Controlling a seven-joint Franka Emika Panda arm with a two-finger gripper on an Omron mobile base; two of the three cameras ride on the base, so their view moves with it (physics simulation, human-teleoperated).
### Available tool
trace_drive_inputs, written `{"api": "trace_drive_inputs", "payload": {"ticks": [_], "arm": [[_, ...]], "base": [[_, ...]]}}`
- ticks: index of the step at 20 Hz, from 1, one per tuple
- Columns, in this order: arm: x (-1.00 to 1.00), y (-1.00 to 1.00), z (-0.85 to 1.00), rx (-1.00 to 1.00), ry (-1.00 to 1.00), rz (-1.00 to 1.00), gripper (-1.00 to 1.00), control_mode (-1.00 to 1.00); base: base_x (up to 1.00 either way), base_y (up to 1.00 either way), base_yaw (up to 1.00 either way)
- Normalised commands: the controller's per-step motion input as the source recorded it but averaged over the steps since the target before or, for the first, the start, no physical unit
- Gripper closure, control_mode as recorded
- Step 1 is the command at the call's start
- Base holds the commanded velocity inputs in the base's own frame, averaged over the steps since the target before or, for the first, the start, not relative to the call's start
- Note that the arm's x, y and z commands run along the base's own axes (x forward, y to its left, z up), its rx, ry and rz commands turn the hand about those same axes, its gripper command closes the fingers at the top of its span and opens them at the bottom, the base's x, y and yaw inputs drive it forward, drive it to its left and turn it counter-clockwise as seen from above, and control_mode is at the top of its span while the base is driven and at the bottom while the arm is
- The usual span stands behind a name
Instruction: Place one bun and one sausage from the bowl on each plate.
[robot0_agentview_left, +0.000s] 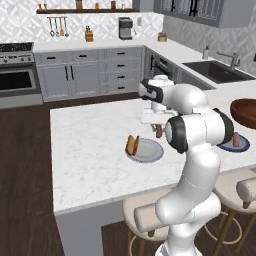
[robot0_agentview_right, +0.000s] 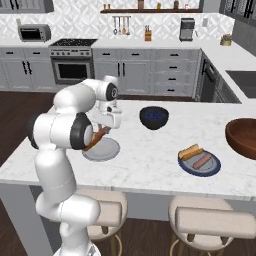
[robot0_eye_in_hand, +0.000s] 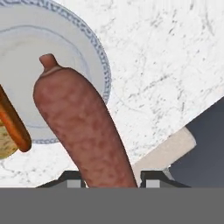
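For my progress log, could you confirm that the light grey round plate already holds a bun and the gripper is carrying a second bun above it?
Not quite: the gripper is carrying a reddish-brown sausage, not a second bun, as the hand view shows. The light grey round plate does already hold a bun.

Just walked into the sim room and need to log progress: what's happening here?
The robot's hand holds a sausage above the light grey plate, which already has a bun on it. The dark blue plate further along the island already carries a bun and a sausage. The big wooden bowl sits at the counter's far end. So this sausage looks like the last piece to set down.
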Motion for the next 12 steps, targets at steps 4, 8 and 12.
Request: {"api": "trace_drive_inputs", "payload": {"ticks": [4,8,12], "arm": [[0.44,0.06,-0.83,0.00,-0.14,-0.05,1.00,-1.00],[0.26,0.00,-0.67,0.00,-0.23,-0.02,1.00,-1.00],[0.17,0.00,-0.44,0.00,-0.10,0.00,1.00,-1.00]], "base": [[0.00,0.00,0.00],[0.00,0.00,0.00],[0.00,0.00,0.00]]}}
